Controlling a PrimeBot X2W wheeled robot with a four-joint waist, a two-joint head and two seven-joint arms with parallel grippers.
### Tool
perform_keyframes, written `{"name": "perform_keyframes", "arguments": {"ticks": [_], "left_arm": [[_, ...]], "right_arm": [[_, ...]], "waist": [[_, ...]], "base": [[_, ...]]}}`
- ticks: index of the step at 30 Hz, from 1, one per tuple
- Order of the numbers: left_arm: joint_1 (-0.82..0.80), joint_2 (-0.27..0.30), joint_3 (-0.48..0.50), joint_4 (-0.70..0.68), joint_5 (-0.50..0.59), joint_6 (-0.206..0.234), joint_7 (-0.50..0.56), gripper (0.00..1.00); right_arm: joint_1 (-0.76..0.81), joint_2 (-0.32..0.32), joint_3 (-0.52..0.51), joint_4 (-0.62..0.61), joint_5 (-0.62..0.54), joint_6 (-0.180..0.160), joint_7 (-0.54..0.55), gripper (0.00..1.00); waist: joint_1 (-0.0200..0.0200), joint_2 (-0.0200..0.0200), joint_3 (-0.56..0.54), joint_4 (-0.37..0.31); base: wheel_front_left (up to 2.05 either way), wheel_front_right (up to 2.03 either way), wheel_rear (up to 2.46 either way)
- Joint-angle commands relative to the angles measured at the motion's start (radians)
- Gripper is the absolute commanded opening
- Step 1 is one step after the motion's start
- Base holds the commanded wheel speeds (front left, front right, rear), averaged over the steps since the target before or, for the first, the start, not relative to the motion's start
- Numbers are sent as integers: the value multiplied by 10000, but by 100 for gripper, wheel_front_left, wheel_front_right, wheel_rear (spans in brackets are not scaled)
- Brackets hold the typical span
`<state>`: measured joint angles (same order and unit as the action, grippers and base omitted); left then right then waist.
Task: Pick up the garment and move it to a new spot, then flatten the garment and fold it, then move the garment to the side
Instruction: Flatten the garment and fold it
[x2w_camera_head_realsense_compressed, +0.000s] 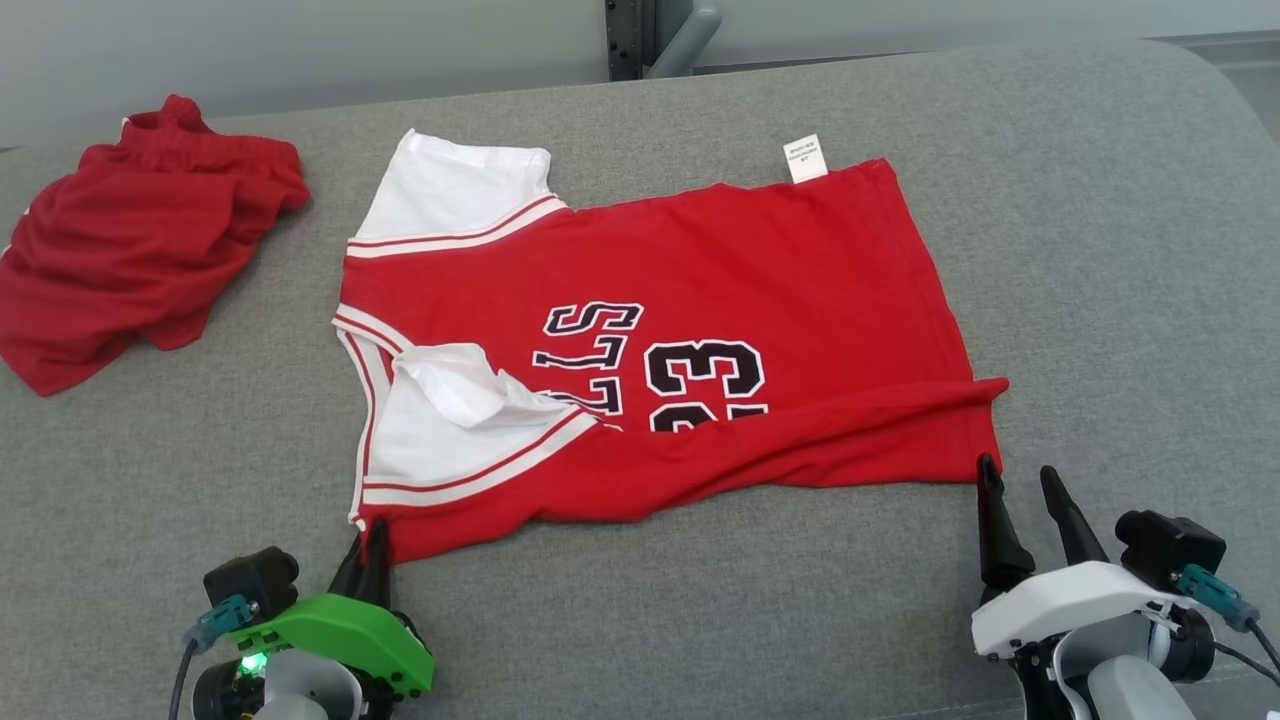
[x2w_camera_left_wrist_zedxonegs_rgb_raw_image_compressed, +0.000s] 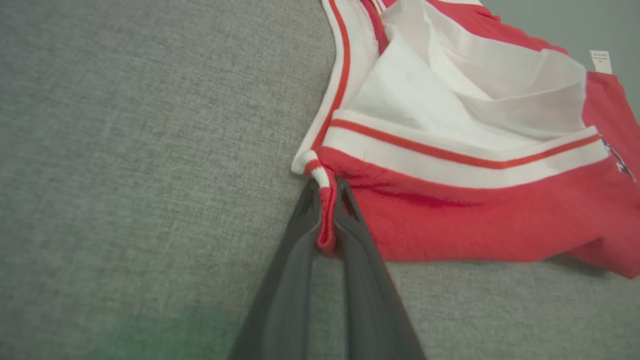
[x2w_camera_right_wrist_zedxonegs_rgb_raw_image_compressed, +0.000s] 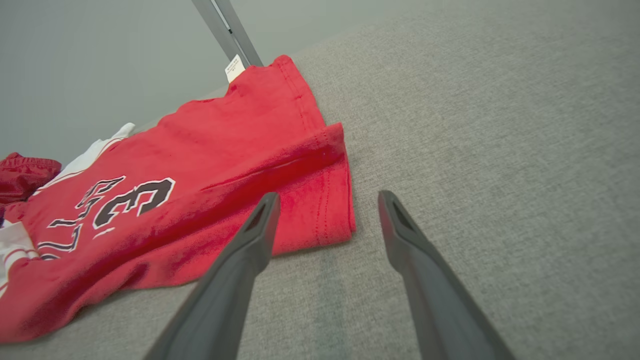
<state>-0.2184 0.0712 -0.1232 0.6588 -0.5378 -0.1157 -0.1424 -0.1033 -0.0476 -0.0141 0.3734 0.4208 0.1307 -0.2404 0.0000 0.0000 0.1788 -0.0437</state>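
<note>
A red jersey (x2w_camera_head_realsense_compressed: 720, 280) with white sleeves and black "23" lettering lies spread across the grey cushion, its near edge folded up over itself. My left gripper (x2w_camera_head_realsense_compressed: 372, 535) is shut on the jersey's near-left corner; the left wrist view shows the striped hem (x2w_camera_left_wrist_zedxonegs_rgb_raw_image_compressed: 326, 210) pinched between both fingers. My right gripper (x2w_camera_head_realsense_compressed: 1018, 480) stands open just off the jersey's near-right corner (x2w_camera_right_wrist_zedxonegs_rgb_raw_image_compressed: 332, 210), with the left finger (x2w_camera_right_wrist_zedxonegs_rgb_raw_image_compressed: 260, 225) over the cloth edge and the right finger (x2w_camera_right_wrist_zedxonegs_rgb_raw_image_compressed: 395, 220) over bare cushion.
A crumpled pile of dark red cloth (x2w_camera_head_realsense_compressed: 130, 240) lies at the far left of the grey cushion (x2w_camera_head_realsense_compressed: 1100, 300). A grey metal post (x2w_camera_head_realsense_compressed: 640, 35) rises behind the cushion's back edge. Bare cushion extends right of the jersey.
</note>
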Motion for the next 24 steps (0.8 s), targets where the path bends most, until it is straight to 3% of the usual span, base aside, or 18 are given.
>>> {"name": "perform_keyframes", "arguments": {"ticks": [1, 11, 13, 16, 17, 18, 21, 24], "left_arm": [[24, -79, -108, 51, 76, -27, 2, 0], [115, 3, -238, -1049, 284, 178, -510, 0], [183, 50, -221, -1253, 261, 216, -526, 0], [238, 82, -204, -1510, 235, 297, -504, 0], [265, 100, -202, -1571, 220, 335, -475, 0], [289, 117, -200, -1619, 214, 356, -457, 0], [359, 121, -204, -1767, 198, 420, -482, 0], [437, 168, -218, -1950, 206, 451, -530, 0]], "right_arm": [[-216, -48, -63, 200, -14, 2, 30, 100], [-1563, -42, -187, 2751, -125, 0, 587, 100], [-1854, -26, -99, 3313, 33, 0, 704, 84], [-2266, 1, 170, 3995, 547, 2, 775, 75], [-2398, 10, 258, 4216, 644, 2, 741, 63], [-2512, 18, 337, 4447, 692, 3, 718, 42], [-2795, 57, 610, 4914, 1035, 3, 696, 0], [-2898, 6, 705, 5020, 1400, 2, 546, 0]], "waist": [[0, 0, 5, 55], [0, 0, 24, 432], [0, 0, 19, 497], [0, 0, 20, 568], [0, 0, 15, 580], [0, 0, 10, 594], [0, 0, -6, 647], [0, 0, -42, 656]], "base": [[0, 0, 0], [0, 0, 0], [0, 0, 0], [0, 0, 0], [0, 0, 0], [0, 0, 0], [0, 0, 0], [0, 0, 0]]}}
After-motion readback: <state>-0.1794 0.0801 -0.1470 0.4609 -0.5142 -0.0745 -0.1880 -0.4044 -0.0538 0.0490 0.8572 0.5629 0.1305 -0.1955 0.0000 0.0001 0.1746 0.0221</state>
